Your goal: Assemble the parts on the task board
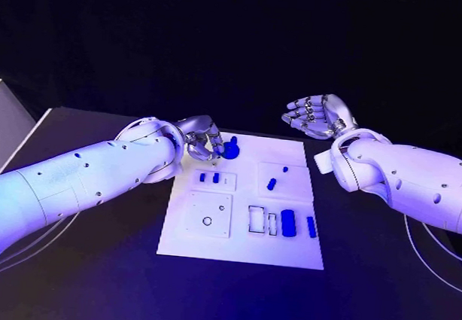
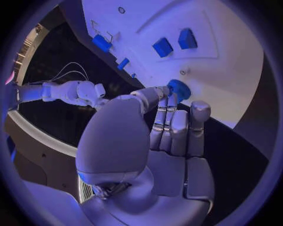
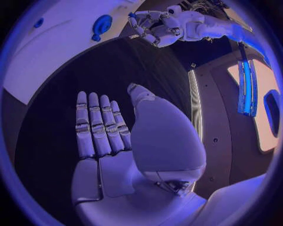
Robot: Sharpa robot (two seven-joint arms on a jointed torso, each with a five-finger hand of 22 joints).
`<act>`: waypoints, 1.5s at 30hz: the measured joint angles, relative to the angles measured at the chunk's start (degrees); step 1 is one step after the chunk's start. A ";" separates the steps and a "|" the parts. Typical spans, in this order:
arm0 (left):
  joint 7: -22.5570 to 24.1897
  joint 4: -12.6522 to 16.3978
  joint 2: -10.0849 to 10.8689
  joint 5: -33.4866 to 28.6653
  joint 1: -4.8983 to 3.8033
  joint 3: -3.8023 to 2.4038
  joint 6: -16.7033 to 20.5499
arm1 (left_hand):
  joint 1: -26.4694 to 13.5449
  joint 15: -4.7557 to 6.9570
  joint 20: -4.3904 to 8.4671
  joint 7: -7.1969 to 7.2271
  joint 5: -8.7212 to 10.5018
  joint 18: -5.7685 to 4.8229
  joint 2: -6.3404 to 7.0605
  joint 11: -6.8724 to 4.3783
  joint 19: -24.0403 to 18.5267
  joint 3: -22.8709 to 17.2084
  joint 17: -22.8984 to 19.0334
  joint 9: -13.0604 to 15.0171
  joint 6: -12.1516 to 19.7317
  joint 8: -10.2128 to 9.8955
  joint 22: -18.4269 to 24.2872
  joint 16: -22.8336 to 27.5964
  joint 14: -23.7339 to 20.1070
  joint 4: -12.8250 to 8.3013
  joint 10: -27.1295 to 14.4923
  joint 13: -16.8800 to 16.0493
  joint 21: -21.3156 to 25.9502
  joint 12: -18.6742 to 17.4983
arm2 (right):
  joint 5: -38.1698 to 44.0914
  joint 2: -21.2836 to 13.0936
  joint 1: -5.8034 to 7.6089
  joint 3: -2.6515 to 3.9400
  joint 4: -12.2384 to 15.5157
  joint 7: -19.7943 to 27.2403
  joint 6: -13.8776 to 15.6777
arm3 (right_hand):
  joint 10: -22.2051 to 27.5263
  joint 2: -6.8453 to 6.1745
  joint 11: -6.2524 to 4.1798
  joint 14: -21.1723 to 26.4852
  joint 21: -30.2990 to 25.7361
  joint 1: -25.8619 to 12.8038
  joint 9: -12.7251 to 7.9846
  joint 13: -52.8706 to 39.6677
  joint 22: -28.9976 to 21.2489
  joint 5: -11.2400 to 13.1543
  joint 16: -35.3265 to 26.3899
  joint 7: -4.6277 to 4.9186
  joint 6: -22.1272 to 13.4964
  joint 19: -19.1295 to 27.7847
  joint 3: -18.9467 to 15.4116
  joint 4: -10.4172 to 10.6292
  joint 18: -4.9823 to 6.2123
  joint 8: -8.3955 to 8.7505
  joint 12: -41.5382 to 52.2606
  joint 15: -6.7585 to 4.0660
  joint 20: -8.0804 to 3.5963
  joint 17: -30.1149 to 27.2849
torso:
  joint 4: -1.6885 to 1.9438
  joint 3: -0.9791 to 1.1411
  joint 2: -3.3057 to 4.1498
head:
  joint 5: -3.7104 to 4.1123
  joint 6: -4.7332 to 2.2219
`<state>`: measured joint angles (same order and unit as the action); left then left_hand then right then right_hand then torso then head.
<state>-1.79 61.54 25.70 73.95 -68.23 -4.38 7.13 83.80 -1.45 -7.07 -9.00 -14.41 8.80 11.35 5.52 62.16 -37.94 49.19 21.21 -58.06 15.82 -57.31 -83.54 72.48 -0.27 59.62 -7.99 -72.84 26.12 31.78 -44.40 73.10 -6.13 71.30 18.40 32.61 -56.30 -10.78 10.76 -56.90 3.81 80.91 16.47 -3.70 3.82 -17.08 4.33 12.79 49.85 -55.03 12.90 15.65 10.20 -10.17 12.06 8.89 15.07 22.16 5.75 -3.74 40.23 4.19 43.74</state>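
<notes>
One blue part (image 1: 230,148) sits at the white board's (image 1: 288,256) far edge, close to the left hand's (image 1: 200,138) fingers (image 2: 171,101); the right hand (image 1: 318,115) hovers well apart, spread and empty.

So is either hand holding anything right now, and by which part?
The left hand has its fingertips at the round blue part at the task board's far edge; a closed grip cannot be confirmed. The right hand holds nothing.

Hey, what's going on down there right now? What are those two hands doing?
Left hand at the round blue part, far corner of the task board, fingers close to it. Right hand open, raised off the board. Nothing in the way.
</notes>
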 measured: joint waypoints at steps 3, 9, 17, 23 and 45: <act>-0.26 -0.82 -0.10 -0.06 0.02 -0.01 -0.68 | -0.07 0.00 0.00 0.00 0.00 0.00 0.07 0.00 0.00 0.00 0.00 0.00 0.00 0.00 0.06 0.00 0.00 0.00 0.00 0.00 0.00 0.00 | 0.00 0.00 0.00 0.00 0.02 0.00 0.00 | 0.00 0.00 0.00 0.00 0.00 0.00 0.00 0.00 0.00 0.00 0.00 0.00 0.00 0.00 0.00 0.00 0.00 0.00 0.00 0.00 0.00 -0.07 | -0.05 0.01 0.11 | -0.09 -0.02; -0.63 -2.00 -0.58 -0.03 0.05 0.05 -1.79 | -0.07 0.00 0.00 0.00 0.01 0.01 0.07 0.00 0.00 0.06 -0.02 0.06 0.00 0.00 0.12 0.00 0.00 -0.06 0.00 -0.01 0.00 -0.01 | 0.00 0.04 0.00 0.00 0.03 0.00 0.00 | 0.00 0.00 0.00 0.00 0.00 0.00 0.00 0.00 0.00 0.00 0.00 0.00 0.00 0.00 0.00 0.00 0.00 0.00 0.00 0.00 0.00 -0.07 | -0.22 0.07 0.21 | -0.22 0.20; -0.93 -2.81 -0.95 0.09 0.06 0.22 -2.74 | -0.14 0.00 0.00 0.00 0.06 0.00 0.15 -0.02 0.00 0.06 -0.09 0.06 0.00 0.00 0.12 0.00 0.00 -0.06 0.01 -0.03 0.00 -0.19 | 0.00 0.06 0.00 0.00 0.05 0.00 0.00 | 0.00 0.00 0.00 0.00 0.00 0.00 0.00 0.00 0.00 0.00 0.00 0.00 -0.01 0.00 0.00 0.00 0.00 0.00 0.00 0.00 0.00 -0.06 | -0.19 0.13 0.18 | -0.12 0.47; -1.08 -3.11 -1.07 0.17 0.10 0.35 -3.19 | -0.15 0.00 0.00 0.00 0.07 0.01 0.15 -0.11 0.00 0.07 -0.21 0.06 0.00 0.00 0.11 0.00 0.00 -0.06 0.11 -0.05 0.00 -0.24 | 0.00 0.05 0.00 0.00 0.07 0.00 0.00 | 0.00 0.00 0.00 0.00 0.00 0.00 0.00 0.00 0.00 0.00 0.00 -0.01 -0.01 0.00 0.00 0.00 0.00 0.22 0.00 0.00 0.00 -0.12 | -0.19 0.14 0.14 | -0.11 0.49; -1.81 -2.98 -1.25 0.34 0.12 0.43 -4.87 | -0.29 0.00 0.00 0.00 0.12 0.00 0.30 -0.20 0.00 0.07 -0.84 0.04 0.00 -0.22 0.29 0.00 0.00 -0.06 0.19 -0.16 0.00 -0.67 | 0.00 0.03 -0.01 0.00 0.04 0.00 -0.01 | 0.00 0.00 0.00 0.00 0.00 0.00 0.00 0.00 0.00 0.00 0.00 -0.01 -0.01 0.00 0.00 0.00 0.00 0.22 0.00 0.00 0.00 -0.12 | -0.17 0.13 0.10 | -0.05 0.57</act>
<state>-3.60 58.55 24.45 74.29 -68.11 -3.95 2.26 83.51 -1.45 -7.07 -9.00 -14.29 8.80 11.65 5.32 62.15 -37.87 48.35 21.25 -58.06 15.60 -57.03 -83.54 72.48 -0.33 59.81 -8.15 -72.83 25.45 31.78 -44.37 73.10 -6.13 71.34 18.40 32.61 -56.30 -10.79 10.76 -56.90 3.81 80.91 16.47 -3.70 3.82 -17.08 4.33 12.78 49.84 -55.03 12.90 15.65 10.19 -9.95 12.06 8.89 15.07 22.04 5.58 -3.61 40.34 4.14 44.31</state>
